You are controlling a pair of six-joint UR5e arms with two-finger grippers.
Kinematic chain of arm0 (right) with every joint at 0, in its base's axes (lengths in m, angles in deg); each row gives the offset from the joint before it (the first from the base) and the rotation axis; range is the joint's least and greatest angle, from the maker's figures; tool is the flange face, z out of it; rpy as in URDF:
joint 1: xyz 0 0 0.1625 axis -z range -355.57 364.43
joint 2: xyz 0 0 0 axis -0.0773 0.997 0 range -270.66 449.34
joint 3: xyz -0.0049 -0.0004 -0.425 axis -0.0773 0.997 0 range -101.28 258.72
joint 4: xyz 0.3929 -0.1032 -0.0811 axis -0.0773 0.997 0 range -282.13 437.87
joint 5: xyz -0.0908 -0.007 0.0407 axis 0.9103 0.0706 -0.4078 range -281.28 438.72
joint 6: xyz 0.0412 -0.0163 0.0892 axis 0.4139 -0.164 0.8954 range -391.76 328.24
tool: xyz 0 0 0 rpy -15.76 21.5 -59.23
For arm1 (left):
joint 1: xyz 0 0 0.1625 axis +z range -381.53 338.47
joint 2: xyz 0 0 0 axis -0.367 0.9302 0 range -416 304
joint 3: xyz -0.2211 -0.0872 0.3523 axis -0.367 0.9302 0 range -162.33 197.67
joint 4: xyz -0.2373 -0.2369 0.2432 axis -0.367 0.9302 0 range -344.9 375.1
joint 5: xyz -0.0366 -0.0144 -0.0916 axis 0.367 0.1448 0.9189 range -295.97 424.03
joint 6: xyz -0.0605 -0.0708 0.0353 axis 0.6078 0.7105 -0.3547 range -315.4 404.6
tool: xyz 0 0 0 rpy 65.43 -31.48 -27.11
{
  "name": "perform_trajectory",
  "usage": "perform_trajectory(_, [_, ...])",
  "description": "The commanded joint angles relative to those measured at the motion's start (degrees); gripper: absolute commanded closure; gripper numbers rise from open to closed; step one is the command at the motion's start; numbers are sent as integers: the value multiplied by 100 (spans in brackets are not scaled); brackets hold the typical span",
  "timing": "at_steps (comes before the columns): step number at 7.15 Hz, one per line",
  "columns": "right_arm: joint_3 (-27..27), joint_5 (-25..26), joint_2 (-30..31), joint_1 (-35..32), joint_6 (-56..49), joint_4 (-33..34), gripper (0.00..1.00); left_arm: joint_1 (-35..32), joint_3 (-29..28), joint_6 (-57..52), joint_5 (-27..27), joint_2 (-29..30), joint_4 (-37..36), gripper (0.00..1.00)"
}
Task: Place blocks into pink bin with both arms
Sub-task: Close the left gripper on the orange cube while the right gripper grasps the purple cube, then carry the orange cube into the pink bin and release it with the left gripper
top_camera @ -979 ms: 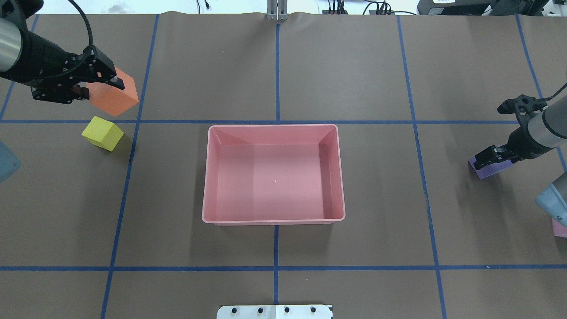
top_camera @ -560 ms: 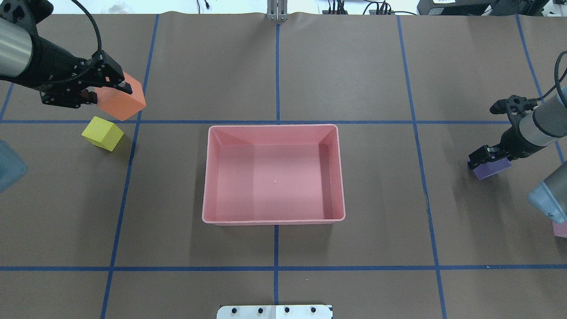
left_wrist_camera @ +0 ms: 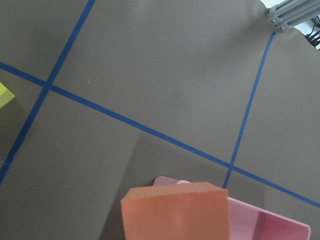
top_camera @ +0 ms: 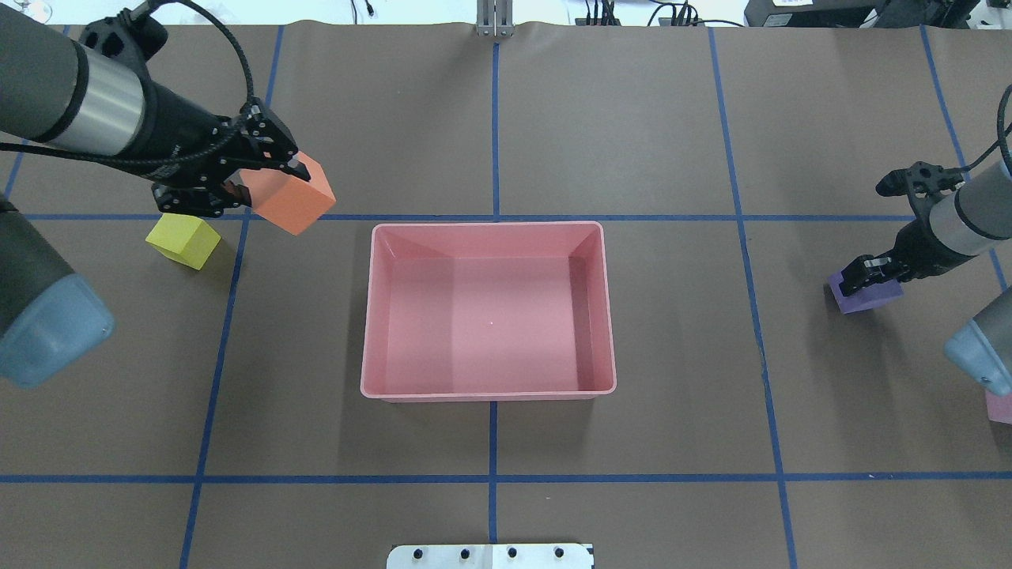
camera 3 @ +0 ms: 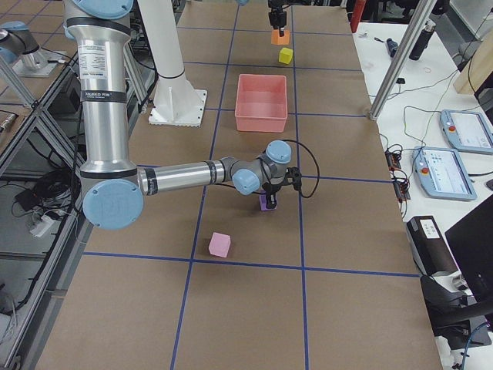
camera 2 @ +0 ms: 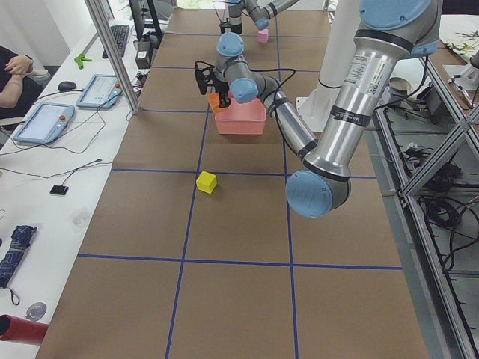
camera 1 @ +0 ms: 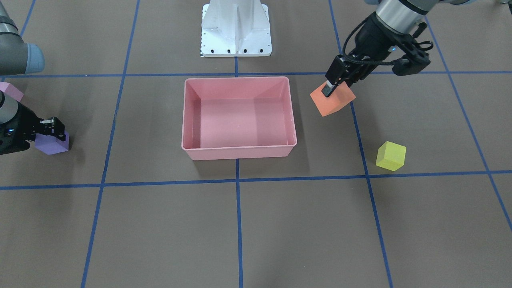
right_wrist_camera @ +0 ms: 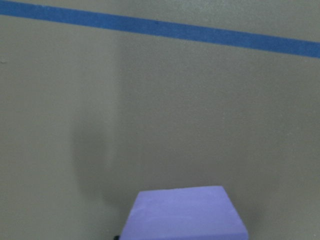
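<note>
The pink bin [top_camera: 486, 226] stands empty at the table's middle; it also shows in the front view [camera 1: 236, 79]. My left gripper [top_camera: 265, 180] is shut on the orange block [top_camera: 294, 199] and holds it in the air just off the bin's far left corner [camera 1: 335, 102] [left_wrist_camera: 177, 212]. The yellow-green block [top_camera: 183, 239] lies on the table to the left. My right gripper [top_camera: 870, 269] is shut on the purple block [top_camera: 866, 294] low over the table at the right [camera 1: 50, 144] [right_wrist_camera: 185, 212]. The pale pink block [top_camera: 999, 407] lies at the right edge, partly hidden by my arm.
The white pedestal base [camera 1: 236, 28] stands on my side of the bin. Blue tape lines [top_camera: 494, 118] divide the brown table cover. A metal post [top_camera: 494, 20] stands at the far edge. Desks with tablets [camera 3: 461, 139] flank the far side.
My left gripper has carried the orange block to the right, toward the bin. My right gripper has moved a little left with the purple block.
</note>
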Motion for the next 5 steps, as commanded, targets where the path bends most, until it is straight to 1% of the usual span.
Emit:
perform_trajectory(1, [-273,-127,-3,-378,6,10,100,876,-9,1158,-692,481,0,100])
perform_trajectory(2, [-353,-450,-37,-676,6,53,100,1315,-113,1450,-1261,700,0,100])
perform_trajectory(3, [-397,-740,-47,-897,6,28,100,1746,-428,1558,-1876,955,0,100])
perform_trajectory(4, [-537,-821,-142,-986,32,88,100,1994,-909,1550,-2247,1210,9,100])
perform_trajectory(5, [-547,-1022,-256,-1100,181,89,100,2049,-1306,1550,-2329,1482,18,87])
